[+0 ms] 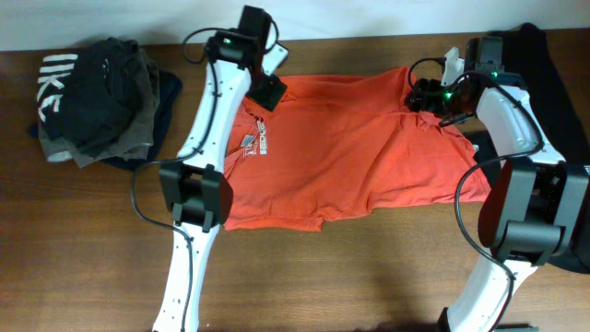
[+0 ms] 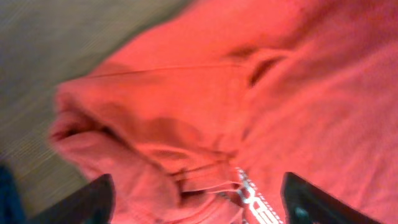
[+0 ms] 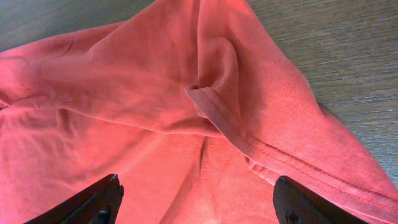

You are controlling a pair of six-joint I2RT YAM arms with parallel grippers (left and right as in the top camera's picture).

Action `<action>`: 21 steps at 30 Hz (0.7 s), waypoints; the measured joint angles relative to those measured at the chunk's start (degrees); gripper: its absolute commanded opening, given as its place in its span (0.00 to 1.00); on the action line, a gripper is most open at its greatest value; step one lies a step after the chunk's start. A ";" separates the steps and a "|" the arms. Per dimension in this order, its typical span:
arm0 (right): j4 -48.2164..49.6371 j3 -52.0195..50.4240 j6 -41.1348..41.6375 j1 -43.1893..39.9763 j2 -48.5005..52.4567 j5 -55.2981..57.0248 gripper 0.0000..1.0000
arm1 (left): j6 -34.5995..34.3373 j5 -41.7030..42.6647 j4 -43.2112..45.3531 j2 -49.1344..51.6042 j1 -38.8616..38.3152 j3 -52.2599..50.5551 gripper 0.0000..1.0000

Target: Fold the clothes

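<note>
Opening step of the fold, by the look of it: the T-shirt [image 1: 350, 157] lies spread at the centre of the counter [image 1: 369, 277], not yet folded. Both arms are poised over its far edge. The left fingers [image 2: 93, 202] hang at the shirt's 11 o'clock corner and the right fingers [image 3: 305, 202] at its 2 o'clock corner. Both pairs stand wide apart with nothing gripped, and cloth lies beneath the gap.

The next move likely calls for each pair to sink onto its bunched corner and close on a firm pinch of fabric. The two arms would then have to lift evenly, so the cloth draws over itself toward 6 o'clock without dragging askew.

The shirt is red-orange, soft and creased. A small white logo [image 1: 253, 148] sits toward 9 o'clock, and the edge at 6 o'clock runs uneven. Under the right wrist a stitched hem [image 3: 224, 121] curls up in a ridge; under the left the cloth is rumpled into thick folds, though that view is blurred.

A pile of dark clothes [image 1: 92, 101] sits well apart at the counter's 10 o'clock.
</note>
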 measured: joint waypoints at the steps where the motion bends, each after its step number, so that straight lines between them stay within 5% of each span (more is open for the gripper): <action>1: 0.00 0.00 -0.02 0.02 0.00 0.02 0.82 | 1.01 0.31 -0.44 0.52 -0.37 0.07 0.79; 11: -0.02 0.00 -0.04 0.02 0.00 0.02 0.82 | 5.92 0.90 -2.69 6.01 -0.59 0.07 0.69; 21: 0.00 0.00 -0.07 0.02 0.00 0.02 0.82 | 7.56 -0.07 -0.83 7.45 -0.48 0.07 0.15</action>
